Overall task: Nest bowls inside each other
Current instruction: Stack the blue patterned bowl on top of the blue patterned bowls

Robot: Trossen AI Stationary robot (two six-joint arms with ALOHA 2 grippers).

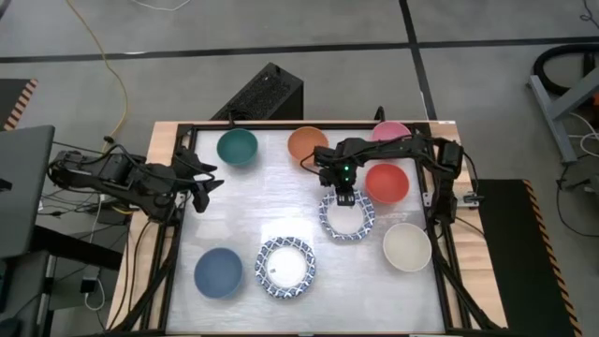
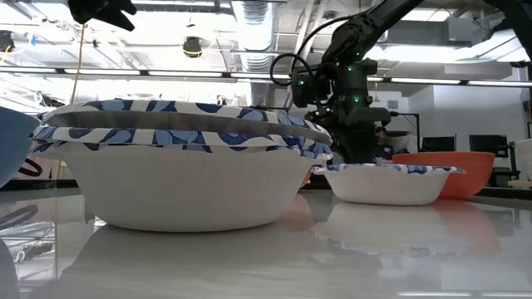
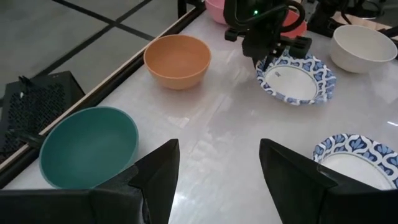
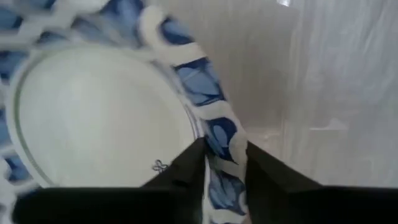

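Gripping step: right gripper (image 1: 344,197) clamped on patterned bowl (image 1: 346,217) rim at 12 o'clock. Next, likely lift toward 10 o'clock. Left gripper (image 1: 199,185) waits, fingers apart.

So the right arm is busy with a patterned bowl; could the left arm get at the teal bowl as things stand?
Probably yes. The left gripper is open, holds nothing, and the teal bowl sits close by with bare table between them; nothing stands in the way.
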